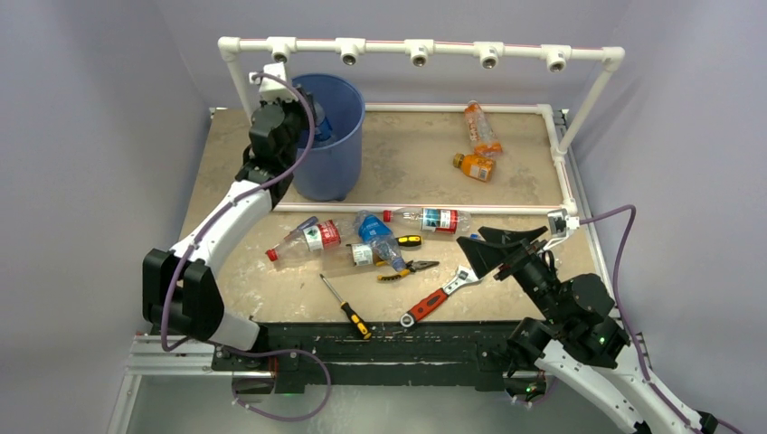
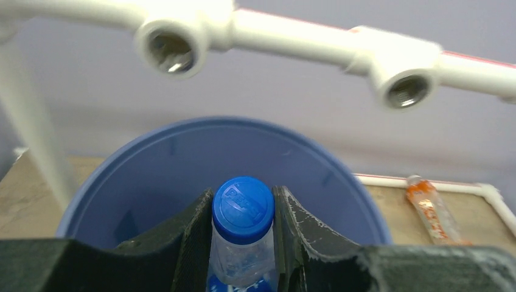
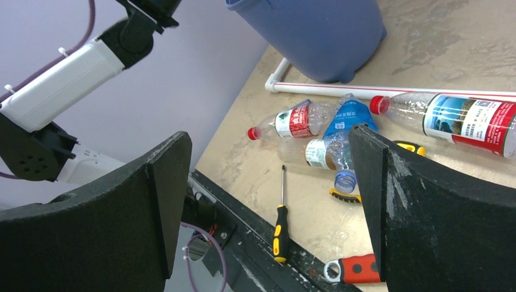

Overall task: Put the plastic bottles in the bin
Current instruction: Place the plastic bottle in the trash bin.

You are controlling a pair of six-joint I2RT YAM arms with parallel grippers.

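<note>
A: Left hand (image 2: 243,194)?

B: Clenched on a clear bottle (image 2: 241,240) with a blue cap. The jaws pinch it just under the cap, one on each side. Hand and bottle hang over the open mouth of the bin (image 1: 336,163), at its left rim. The cap points up.

A: Is the bottle touching the bin?

B: Can't tell from the wrist view.

A: Right hand (image 3: 269,137)?

B: Released, jaws spread wide, nothing between them. It sits well to the right of the bin and nearer the arm bases, above the bench (image 1: 407,158).

A: Other bottles?

B: Four lie on their sides in a cluster on the near side of the bin, just past the white pipe frame (image 1: 416,47) rail on the bench:
- a red-capped bottle (image 1: 303,240) nearest the bin's base
- a blue-labelled bottle (image 1: 371,226) beside it
- a pale-labelled bottle (image 1: 360,256) touching that one
- a long red-capped bottle (image 1: 430,219) farthest right

Two orange bottles (image 1: 479,145) lie well to the right of the bin, inside the frame.

A: Tools?

B: Mostly nearer the arm bases than the cluster: a screwdriver (image 1: 345,306), pliers (image 1: 407,268) and a red-handled wrench (image 1: 438,297).
</note>
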